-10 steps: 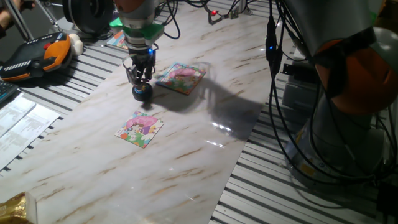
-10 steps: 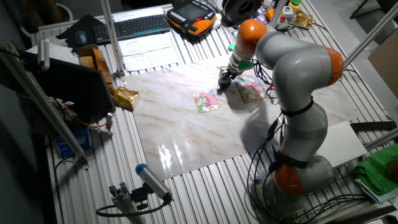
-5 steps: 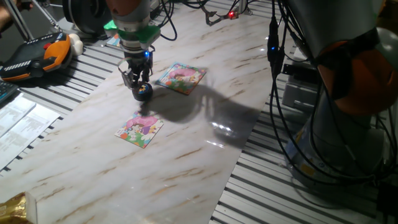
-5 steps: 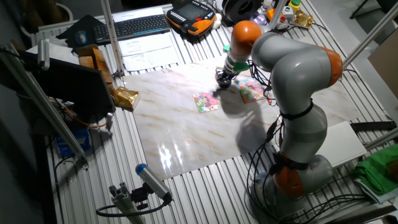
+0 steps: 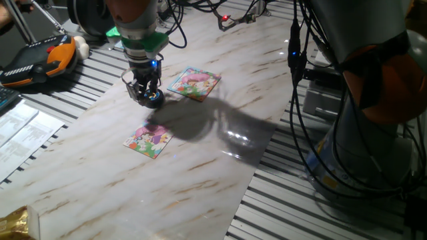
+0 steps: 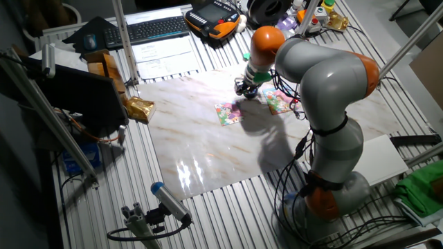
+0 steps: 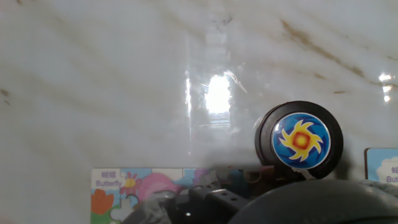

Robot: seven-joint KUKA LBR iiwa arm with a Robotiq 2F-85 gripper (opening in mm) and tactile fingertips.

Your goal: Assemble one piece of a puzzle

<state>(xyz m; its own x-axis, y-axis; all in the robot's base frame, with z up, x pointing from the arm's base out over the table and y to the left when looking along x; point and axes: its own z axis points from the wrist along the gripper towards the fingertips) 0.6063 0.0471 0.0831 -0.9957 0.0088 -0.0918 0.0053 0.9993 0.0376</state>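
Observation:
My gripper (image 5: 142, 91) hangs just above the marble table, holding a black round disc (image 5: 155, 99) with a blue and yellow sun face (image 7: 300, 140). In the other fixed view the gripper (image 6: 243, 86) is between the two puzzle boards. The nearer colourful board (image 5: 148, 139) lies just in front of the gripper, and its top edge shows at the bottom of the hand view (image 7: 134, 185). The second board (image 5: 194, 83) lies to the right. The tiny loose piece does not show in any view. The fingers are dark and blurred, so I cannot tell their opening.
An orange and black teach pendant (image 5: 37, 60) lies on the slatted bench at the left, with papers (image 5: 17, 130) in front of it. A keyboard (image 6: 156, 29) and a gold bag (image 6: 138, 108) sit beyond the marble top. Cables (image 5: 300, 100) hang at the right by the arm's base.
The gripper has moved a little to the left and towards the nearer board. The black disc has moved with the gripper, and both boards have stayed where they were.

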